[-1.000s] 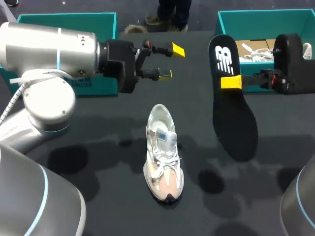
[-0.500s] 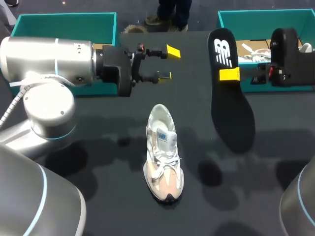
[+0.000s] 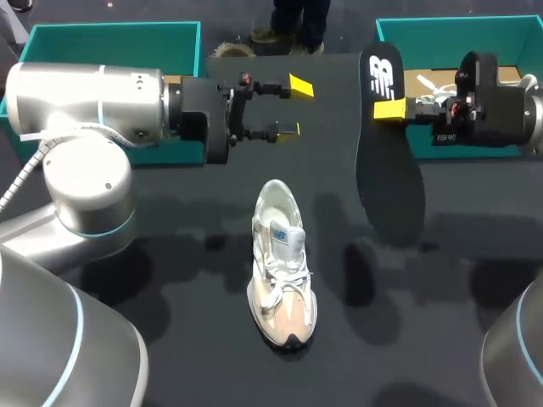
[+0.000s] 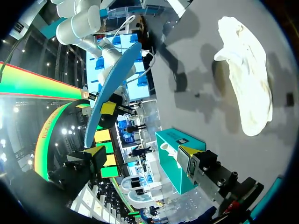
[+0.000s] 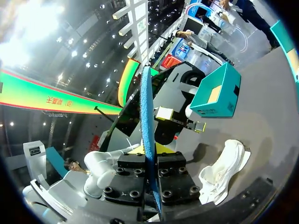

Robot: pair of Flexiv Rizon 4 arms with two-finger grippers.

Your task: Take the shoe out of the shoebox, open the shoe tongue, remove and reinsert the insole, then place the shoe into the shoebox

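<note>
While the right end effector clenches the insole at upper right, the sneaker lies mid-frame, lower left of it, toe toward the bottom edge; the released left end effector seems nearer.

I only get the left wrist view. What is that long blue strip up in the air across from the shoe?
Observer: The insole, edge-on. From the head view its face is black, and the right gripper is shut on it near its upper end.
Operator: I see just one teal box?
Observer: A second shoebox stands at the far left, partly behind the left arm.
Operator: Is the shoe on its side?
Observer: No, the shoe stands on its sole, toe toward the robot.
</note>
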